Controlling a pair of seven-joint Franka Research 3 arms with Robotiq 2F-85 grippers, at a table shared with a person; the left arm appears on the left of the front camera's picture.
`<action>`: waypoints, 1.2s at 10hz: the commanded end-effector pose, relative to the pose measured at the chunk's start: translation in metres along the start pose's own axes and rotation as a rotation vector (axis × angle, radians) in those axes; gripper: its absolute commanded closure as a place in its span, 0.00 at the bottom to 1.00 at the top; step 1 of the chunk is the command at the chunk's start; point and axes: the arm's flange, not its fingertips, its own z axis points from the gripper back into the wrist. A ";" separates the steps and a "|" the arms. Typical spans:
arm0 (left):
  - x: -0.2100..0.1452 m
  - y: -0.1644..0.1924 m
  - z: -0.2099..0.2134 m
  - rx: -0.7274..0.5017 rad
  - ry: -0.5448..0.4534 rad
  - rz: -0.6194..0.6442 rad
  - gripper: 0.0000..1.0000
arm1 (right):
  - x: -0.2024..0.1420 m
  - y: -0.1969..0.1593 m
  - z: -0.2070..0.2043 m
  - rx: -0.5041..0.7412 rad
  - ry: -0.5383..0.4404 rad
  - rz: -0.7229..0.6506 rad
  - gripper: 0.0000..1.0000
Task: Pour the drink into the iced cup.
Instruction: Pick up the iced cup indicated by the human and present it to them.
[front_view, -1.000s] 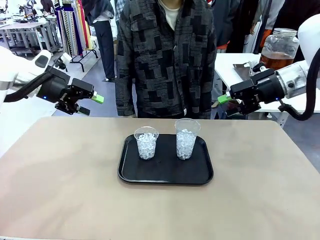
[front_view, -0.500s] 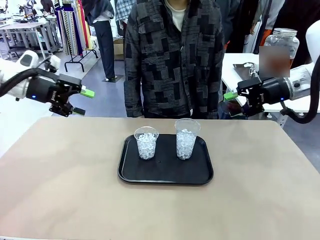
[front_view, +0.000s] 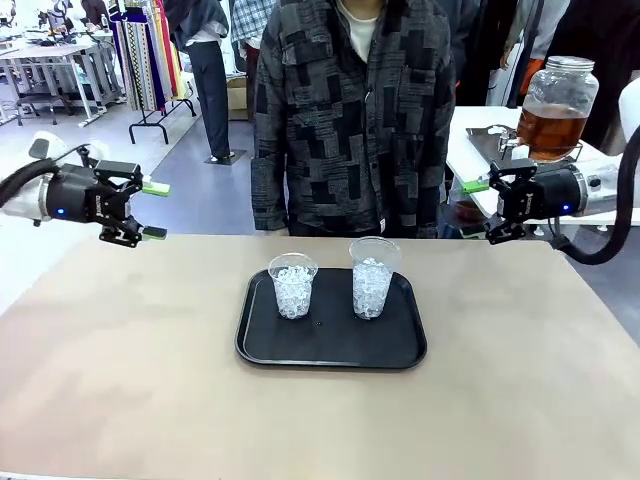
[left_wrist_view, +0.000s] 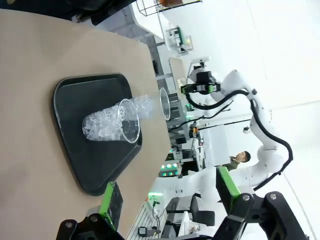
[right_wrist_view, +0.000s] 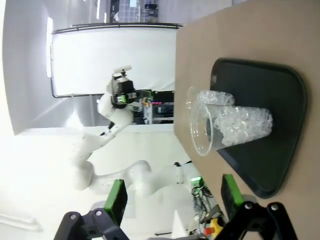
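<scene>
Step in hand, my read: pre-pour, nothing gripped yet. A person stands at the far edge, between both jaws. The drink sits in a lidded glass jar on a white side table, just behind and above the right jaws and well apart from the left jaws. Right jaws are spread and empty, hovering by the far right corner. Left jaws are spread and empty, hovering off the left edge. The jar looks heavy, slick and too wide for one pair of jaws, so probably best to bring a cup to it or let the person pour. Black tray lies midway between the jaws, nearer the camera. On it, apart from each other, stand a tall cup toward the right jaws and a short cup toward the left jaws, both iced. Cannot tell which one is meant. The cups are thin and tippy, so grip low and gently and pour slowly over the ice. Room: busy hall with a clothes rack beyond the left jaws. Table: tan, matte, flat.
</scene>
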 end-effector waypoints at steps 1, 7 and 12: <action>0.018 0.010 0.002 -0.078 0.007 0.005 0.00 | 0.019 -0.004 0.003 0.074 0.001 -0.067 0.00; 0.050 0.023 -0.006 -0.166 0.047 0.014 0.00 | 0.041 -0.008 0.003 0.123 0.024 -0.101 0.00; 0.047 0.023 -0.009 -0.125 0.051 0.020 0.00 | 0.034 -0.013 0.002 0.088 0.024 -0.080 0.00</action>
